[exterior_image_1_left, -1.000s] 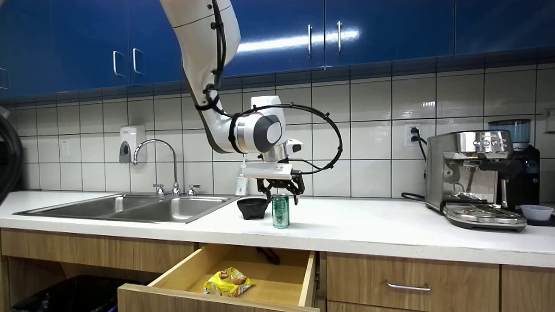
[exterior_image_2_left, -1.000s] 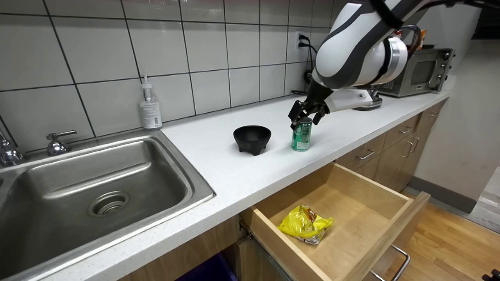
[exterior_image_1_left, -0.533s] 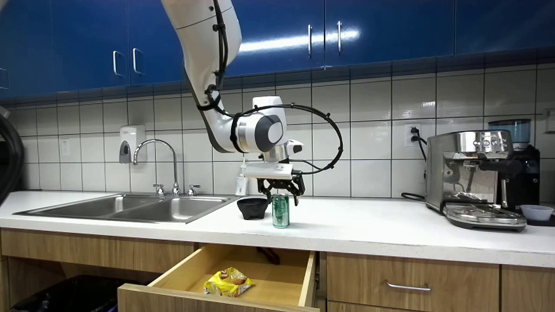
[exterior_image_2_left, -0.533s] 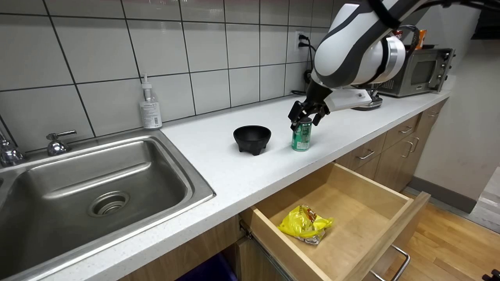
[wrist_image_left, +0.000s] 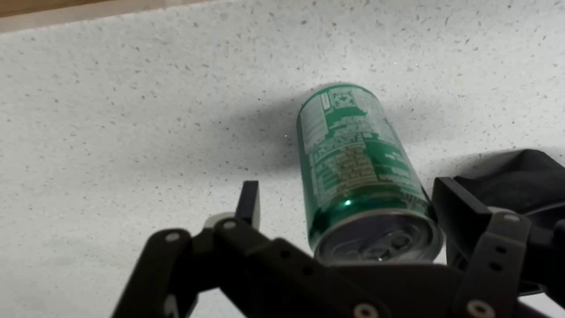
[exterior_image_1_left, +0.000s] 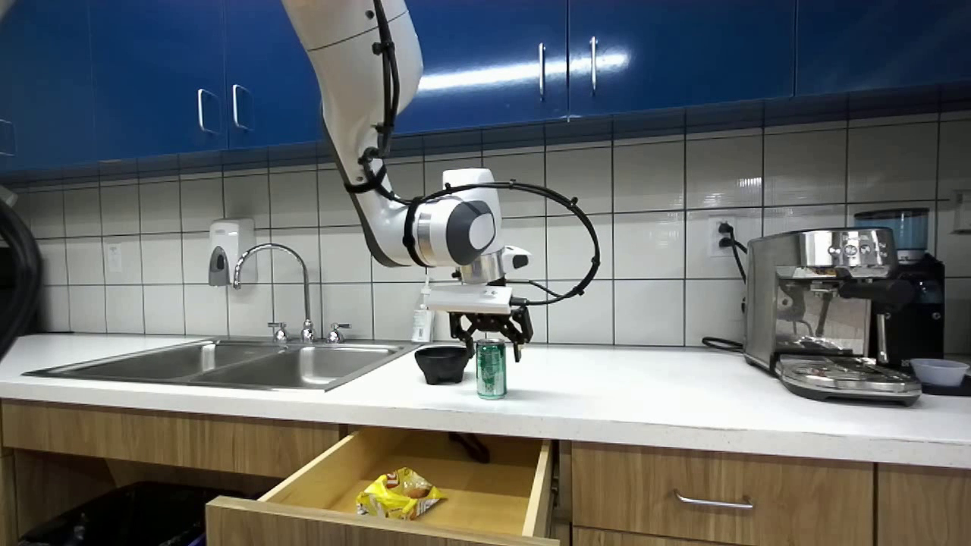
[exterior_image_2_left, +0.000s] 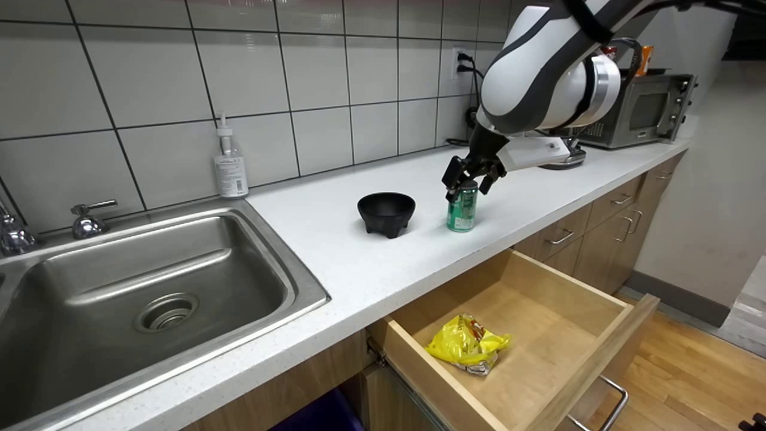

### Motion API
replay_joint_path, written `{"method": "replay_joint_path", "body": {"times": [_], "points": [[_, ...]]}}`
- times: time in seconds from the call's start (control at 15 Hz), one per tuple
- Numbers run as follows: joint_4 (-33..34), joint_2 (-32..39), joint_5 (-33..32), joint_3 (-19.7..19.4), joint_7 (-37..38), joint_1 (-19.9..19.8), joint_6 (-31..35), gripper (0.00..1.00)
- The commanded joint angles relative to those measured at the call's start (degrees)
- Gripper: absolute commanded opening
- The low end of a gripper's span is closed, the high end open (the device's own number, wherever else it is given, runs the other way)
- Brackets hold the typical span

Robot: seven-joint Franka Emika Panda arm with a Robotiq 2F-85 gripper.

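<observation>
One can stands upright on the counter, near its front edge, with one drawer pulled out below. One bowl, cropped in the wrist view, stands near it, toward the sink and farther from that edge, its inside too dark to read. The gripper has its two fingers spread wide, one either side of the can's top, gripping nothing; whether the bowl-side finger touches the can cannot be told. The drawer holds one packet and, at its back, one dark thing, partly hidden.
</observation>
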Motion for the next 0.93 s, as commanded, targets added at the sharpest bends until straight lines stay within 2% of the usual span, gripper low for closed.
{"method": "replay_joint_path", "body": {"times": [0.0, 0.67, 0.73, 0.87], "points": [[1.90, 0.55, -1.41, 0.53, 0.34, -0.82, -2.30, 1.00], [2.70, 1.11, -1.62, 0.59, 0.12, -0.80, -2.24, 1.00], [2.75, 1.17, -1.63, 0.65, 0.02, -0.84, -2.24, 0.75], [2.78, 1.26, -1.80, 0.70, -0.14, -0.85, -2.09, 0.66]]}}
